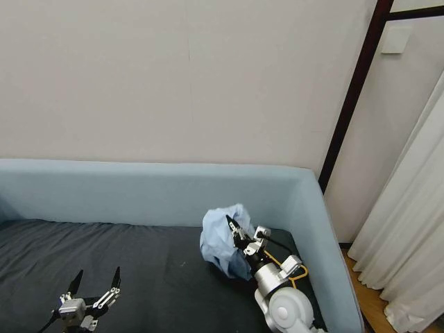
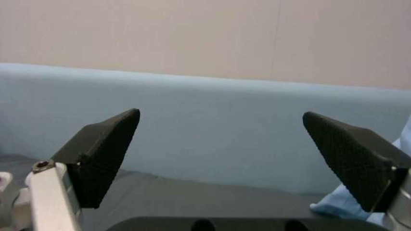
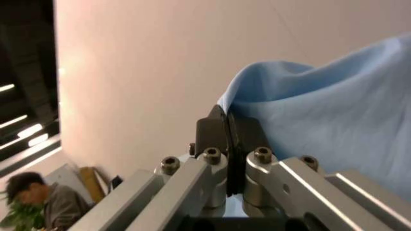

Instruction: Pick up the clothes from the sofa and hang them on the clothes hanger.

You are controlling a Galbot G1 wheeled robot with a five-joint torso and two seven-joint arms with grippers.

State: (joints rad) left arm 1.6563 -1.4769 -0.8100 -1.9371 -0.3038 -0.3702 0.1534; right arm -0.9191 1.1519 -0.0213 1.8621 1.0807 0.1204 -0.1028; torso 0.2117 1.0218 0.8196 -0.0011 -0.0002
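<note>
The right gripper (image 1: 234, 229) is being held angled upward near the right end of the sofa (image 1: 139, 191), clenched on a fold of the blue garment (image 1: 220, 244) bunched over the dark seat (image 1: 159, 270). The left gripper (image 1: 96, 283) is being held low, well apart, spread wide and empty. The garment's underside is being hidden by the right arm (image 1: 277, 277).

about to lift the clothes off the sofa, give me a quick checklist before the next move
1. Right end effector shut on blue garment: ok
2. Hold looks like a fold edge at the fingertips, depth: cannot tell
3. Left end effector open, apart from the garment, low over the seat: ok
4. Garment lifted free of the seat: cannot tell
</note>
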